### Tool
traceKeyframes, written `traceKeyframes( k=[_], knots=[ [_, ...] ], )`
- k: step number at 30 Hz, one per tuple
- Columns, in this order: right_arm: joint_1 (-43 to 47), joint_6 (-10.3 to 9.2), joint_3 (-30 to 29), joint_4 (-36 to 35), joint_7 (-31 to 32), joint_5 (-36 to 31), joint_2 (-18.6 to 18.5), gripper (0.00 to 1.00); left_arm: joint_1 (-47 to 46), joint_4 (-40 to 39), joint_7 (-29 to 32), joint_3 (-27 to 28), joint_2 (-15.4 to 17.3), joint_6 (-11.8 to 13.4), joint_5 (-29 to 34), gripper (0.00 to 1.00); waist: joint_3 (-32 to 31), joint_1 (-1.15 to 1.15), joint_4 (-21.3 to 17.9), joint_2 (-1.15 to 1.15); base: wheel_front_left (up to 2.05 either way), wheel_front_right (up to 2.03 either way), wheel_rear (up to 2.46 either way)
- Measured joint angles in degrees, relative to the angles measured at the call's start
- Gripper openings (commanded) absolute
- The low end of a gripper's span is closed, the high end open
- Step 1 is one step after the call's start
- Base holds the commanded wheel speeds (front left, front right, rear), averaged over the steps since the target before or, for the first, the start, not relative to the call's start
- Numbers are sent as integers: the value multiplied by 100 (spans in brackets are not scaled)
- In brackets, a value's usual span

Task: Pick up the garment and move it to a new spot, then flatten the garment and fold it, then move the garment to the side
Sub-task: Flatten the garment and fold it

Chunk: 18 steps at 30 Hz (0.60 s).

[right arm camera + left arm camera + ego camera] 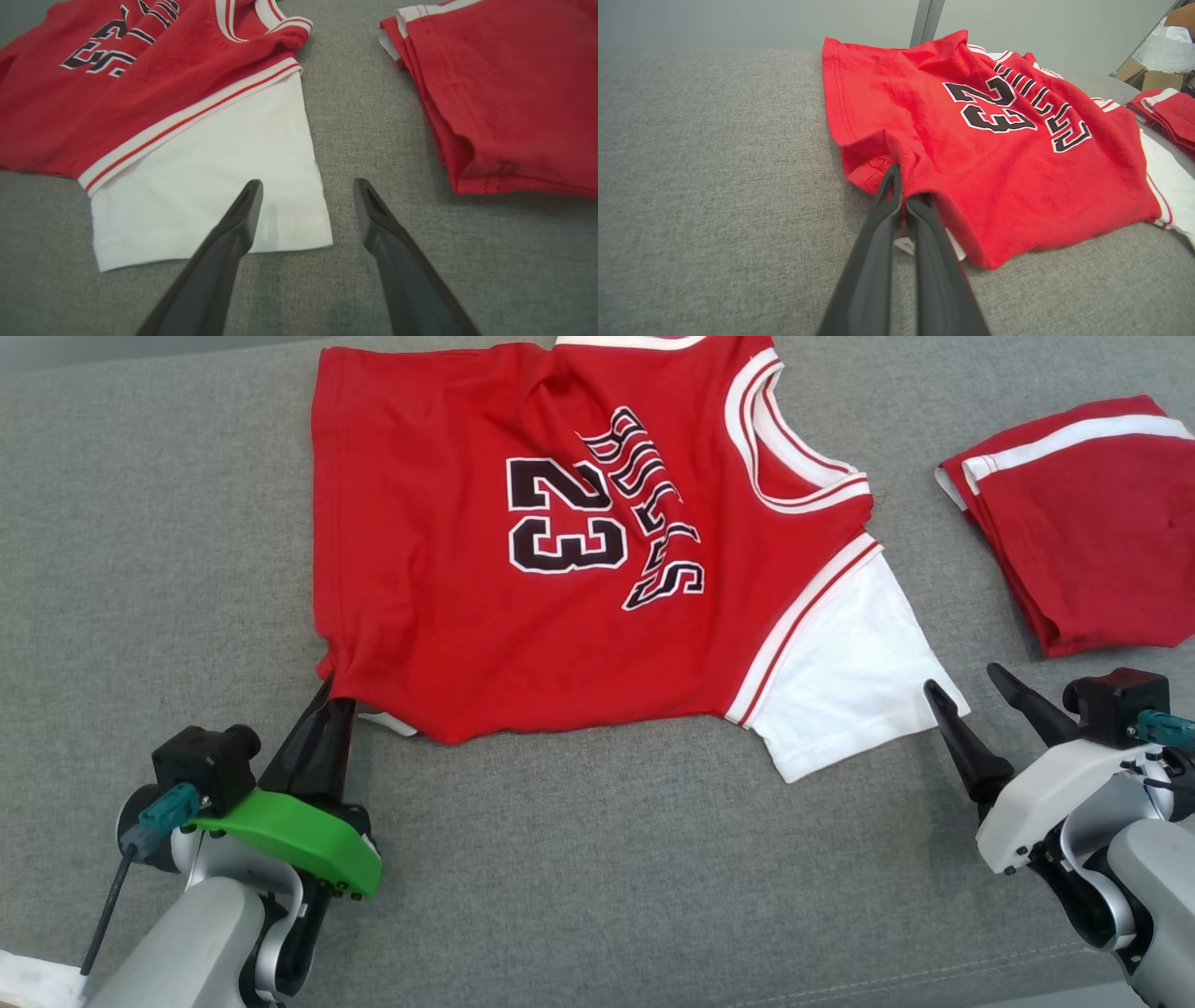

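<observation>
While the red Bulls 23 jersey (560, 616) is lying print-up across the upper centre of the head view, the left hand (329, 695) is pinching its lower-left corner, with the two fingers pressed together and red cloth caught at the tips. In the left wrist view the fabric is bunching into a small ridge right at the fingertips (892, 186), and a small white tag (904, 244) is showing between the fingers lower down. The rest of the jersey is resting on the grey fabric-covered worktop (597, 877), creasing a little near the collar. The white sleeve (845, 681) is sticking out at the jersey's lower right, lying flat.

The right hand (962, 677) is standing wide and holding nothing at the lower right of the head view, just beside the sleeve's corner. In the right wrist view one finger (243, 214) is sitting over the sleeve's bottom edge and the other over bare grey cloth; contact with the sleeve cannot be told.

A folded red garment with white trim (1083, 532) is lying at the upper right, apart from the jersey.
</observation>
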Motion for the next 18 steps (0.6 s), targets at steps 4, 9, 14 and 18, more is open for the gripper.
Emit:
traceKeyframes(
  k=[4, 9, 14, 18],
  knots=[
    [8, 1, -45, 233, 73, 62, 49, 100, 0, -43, 0, -7, -58, 0, 82, 0, 33, 0, 76, 0, 0, 0, 0],
    [13, 1, -96, 450, 113, 191, 243, 100, 3, -42, 0, 12, -68, 0, 149, 0, 60, 0, 172, 0, 0, 0, 0],
    [12, 0, -103, 600, 168, 282, 431, 67, 34, -46, 0, 111, -85, 0, 211, 0, 67, 0, 248, 0, 0, 0, 0],
    [9, 0, -122, 608, 162, 374, 557, 0, 132, -55, -1, 171, -124, 0, 247, 0, 64, 0, 255, 0, 0, 0, 0]
  ],
)
